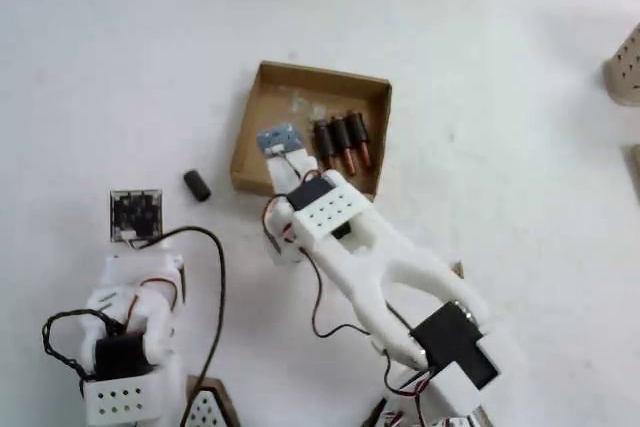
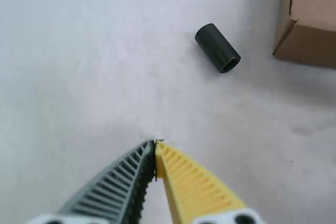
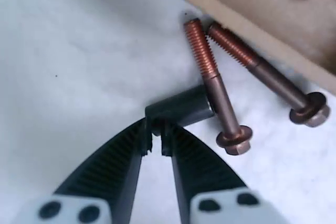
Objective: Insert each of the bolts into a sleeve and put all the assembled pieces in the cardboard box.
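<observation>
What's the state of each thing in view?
Left gripper: shut, empty.
Right gripper: at the end of the sleeve by bolts, grip unclear.
Lone sleeve: empty, on its side.
Sleeve by bolts: empty, on its side, one bolt across its far end.
Two bolts: loose, not inserted, outside the box.
Three assemblies: bolts in sleeves, side by side in the box.
Box: open.

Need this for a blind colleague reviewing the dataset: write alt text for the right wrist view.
The right gripper sits at one end of a dark sleeve lying on the white table. A copper-coloured bolt lies against the sleeve's other end, with a second bolt beside it, along the wall of the cardboard box.
</observation>
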{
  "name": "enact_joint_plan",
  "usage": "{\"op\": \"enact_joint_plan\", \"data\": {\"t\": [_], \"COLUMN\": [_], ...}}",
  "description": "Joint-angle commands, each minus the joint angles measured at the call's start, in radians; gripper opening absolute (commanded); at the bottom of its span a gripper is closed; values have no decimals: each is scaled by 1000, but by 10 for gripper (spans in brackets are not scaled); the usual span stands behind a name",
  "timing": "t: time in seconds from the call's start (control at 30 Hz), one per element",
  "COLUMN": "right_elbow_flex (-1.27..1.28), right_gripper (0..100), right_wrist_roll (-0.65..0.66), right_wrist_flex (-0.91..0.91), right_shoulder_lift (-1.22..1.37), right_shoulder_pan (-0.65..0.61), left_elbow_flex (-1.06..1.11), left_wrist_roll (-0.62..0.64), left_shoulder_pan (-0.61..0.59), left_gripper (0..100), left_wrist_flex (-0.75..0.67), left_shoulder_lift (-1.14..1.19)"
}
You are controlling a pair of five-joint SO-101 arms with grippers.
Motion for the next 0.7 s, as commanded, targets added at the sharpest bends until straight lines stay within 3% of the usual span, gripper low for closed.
{"op": "enact_joint_plan", "data": {"t": [0.0,0.1,0.67], "right_elbow_flex": [-26,-25,14], "right_gripper": [88,135,88], "right_wrist_roll": [-40,-41,-37], "right_wrist_flex": [-8,-8,-1], "right_shoulder_lift": [1,1,-38], "right_shoulder_pan": [-8,-25,61], "left_elbow_flex": [-3,-3,-3], "left_wrist_roll": [-12,-12,-12], "left_shoulder_pan": [13,13,13], "left_gripper": [23,23,23], "left_wrist_flex": [0,0,0], "left_shoulder_lift": [21,21,21]}}
